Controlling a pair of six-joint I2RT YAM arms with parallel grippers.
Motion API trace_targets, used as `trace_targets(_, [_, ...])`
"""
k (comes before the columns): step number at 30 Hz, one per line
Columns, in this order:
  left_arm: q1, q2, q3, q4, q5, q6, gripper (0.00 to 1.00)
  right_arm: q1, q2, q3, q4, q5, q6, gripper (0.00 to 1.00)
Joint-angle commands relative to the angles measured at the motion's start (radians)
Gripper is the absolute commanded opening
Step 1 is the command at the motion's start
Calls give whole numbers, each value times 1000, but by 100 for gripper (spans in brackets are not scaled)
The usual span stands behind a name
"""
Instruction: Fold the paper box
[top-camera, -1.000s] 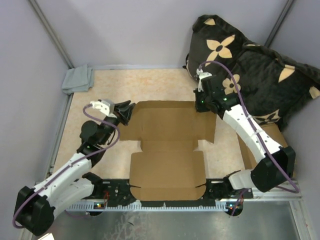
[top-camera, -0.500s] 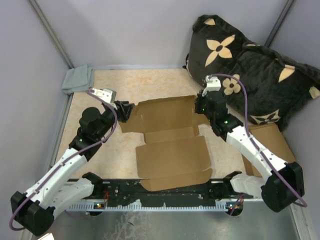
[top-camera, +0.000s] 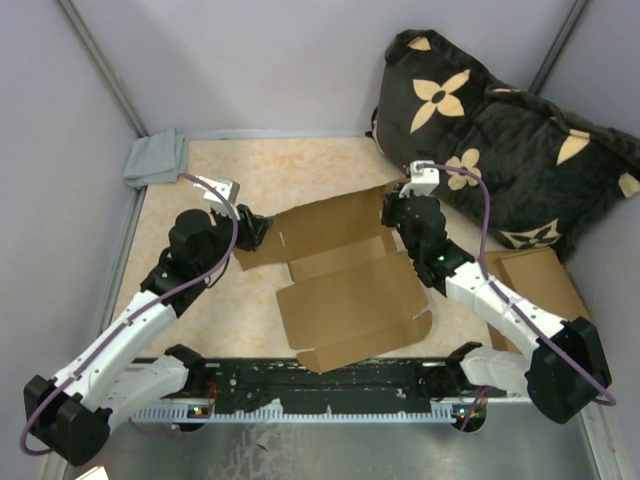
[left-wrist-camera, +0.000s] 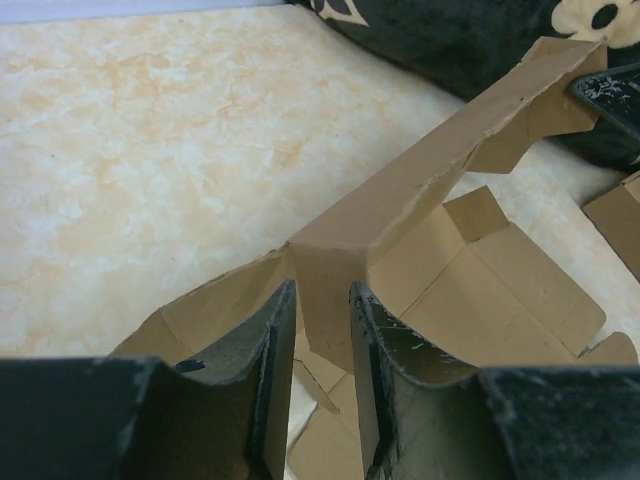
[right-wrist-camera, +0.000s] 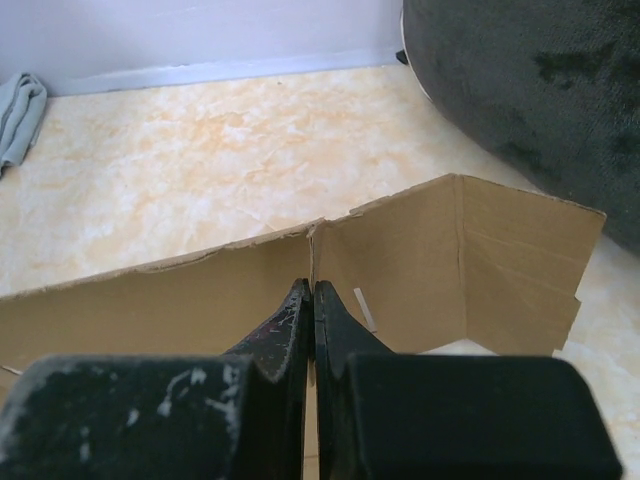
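While the paper box (top-camera: 345, 290) sits skewed in the middle of the bench (top-camera: 250, 165), both arms have hold of its far side. The left gripper (top-camera: 252, 228) is at the far-left corner, and in its wrist view you can see a folded bit of cardboard flap pinched between the two fingers (left-wrist-camera: 265, 345). The right gripper (top-camera: 395, 208) is at the far-right corner, clamped tight on the top edge of the back wall, right by a crease. That back wall stands up off the bench, with its right end bent round towards the near side. The rest of the box lies flat and open, with its near edge close to the arm bases.

Other stuff:
- a big dark cushion (top-camera: 500, 130) with tan flowers, far right
- a grey cloth (top-camera: 155, 158) in the far-left corner
- some more brown cardboard (top-camera: 530, 272) to the right of the right arm
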Motion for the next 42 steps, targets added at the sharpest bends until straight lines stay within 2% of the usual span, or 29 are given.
trace_targets(1, [-6, 13, 42, -49, 23, -40, 34, 10, -3, 3, 113, 51, 30, 0])
trace_targets(6, [-5, 24, 75, -97, 49, -67, 33, 11, 11, 17, 89, 47, 29, 0])
trace_targets(15, [-4, 27, 128, -172, 75, -116, 37, 11, 25, 17, 74, 42, 29, 0])
trace_targets(23, [-5, 90, 160, -256, 37, -120, 36, 11, 30, 23, 68, 39, 29, 0])
trace_targets(31, [-11, 148, 190, -282, 13, -120, 32, 12, 40, 35, 49, 33, 25, 0])
trace_targets(34, [-12, 166, 193, -290, 2, -122, 26, 11, 46, 43, 34, 25, 25, 0])
trace_targets(36, [-13, 173, 189, -289, -1, -123, 18, 11, 53, 54, 14, 18, 28, 1])
trace_targets(38, [-13, 172, 177, -280, -15, -120, 9, 12, 62, 83, -40, -4, 34, 11])
trace_targets(40, [-13, 162, 162, -269, -44, -115, 3, 11, 65, 110, -114, -26, 36, 38])
trace_targets(42, [-14, 146, 138, -246, -82, -112, 0, 11, 54, 133, -172, -34, 36, 56])
